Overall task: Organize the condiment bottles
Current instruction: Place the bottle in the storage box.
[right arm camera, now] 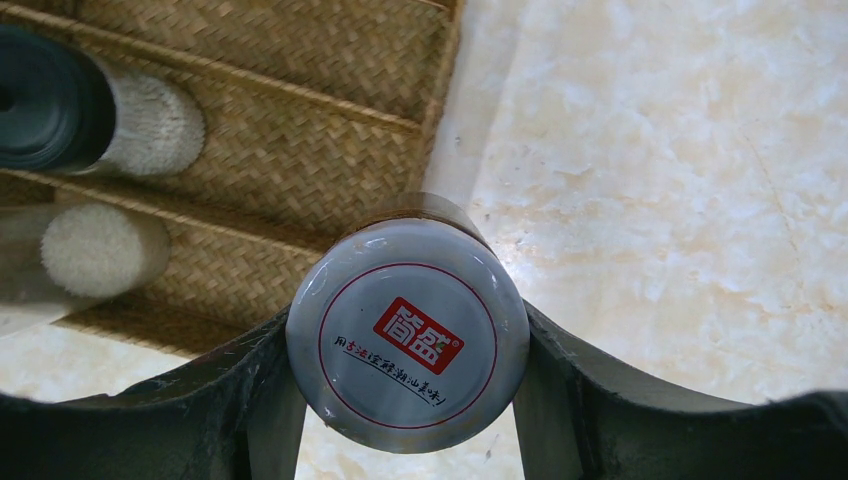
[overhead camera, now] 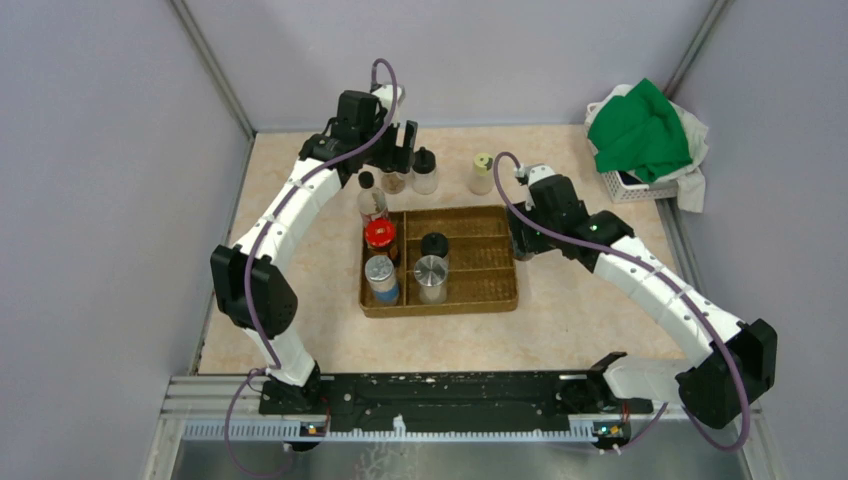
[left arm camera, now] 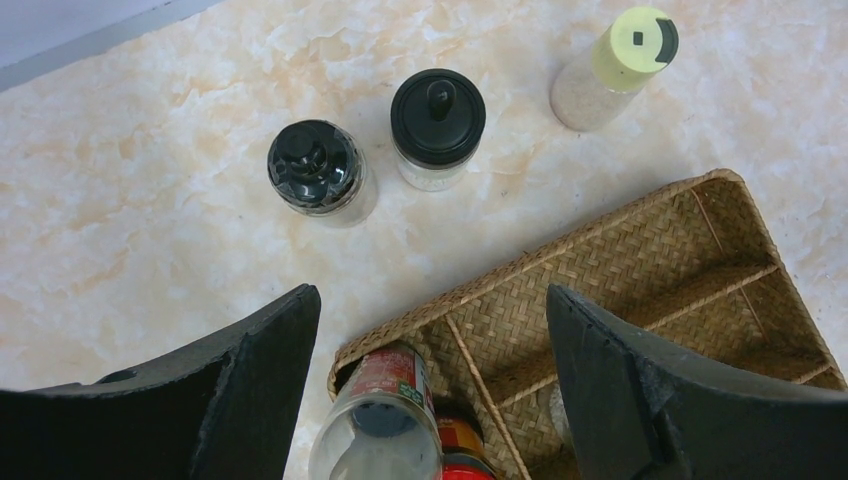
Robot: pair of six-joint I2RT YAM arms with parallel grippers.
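Note:
My right gripper (right arm camera: 407,395) is shut on a jar with a grey-white lid bearing a red logo (right arm camera: 407,335), at the right edge of the brown woven tray (right arm camera: 300,110). In the top view this gripper (overhead camera: 521,243) is by the tray's right rim (overhead camera: 512,262). My left gripper (left arm camera: 430,400) is open and empty above the tray's back left corner, over the red-labelled bottle (left arm camera: 385,415). Beyond it on the table stand two black-lidded jars (left arm camera: 315,168) (left arm camera: 437,115) and a yellow-green-lidded shaker (left arm camera: 625,55). In the tray stand a red-lidded jar (overhead camera: 379,236), a silver-lidded jar (overhead camera: 381,277), a black-lidded jar (overhead camera: 435,245) and a silver shaker (overhead camera: 431,276).
A white basket with a green cloth (overhead camera: 640,140) sits at the back right. Grey walls close in the table on the left, back and right. The tray's back right compartment holds nothing.

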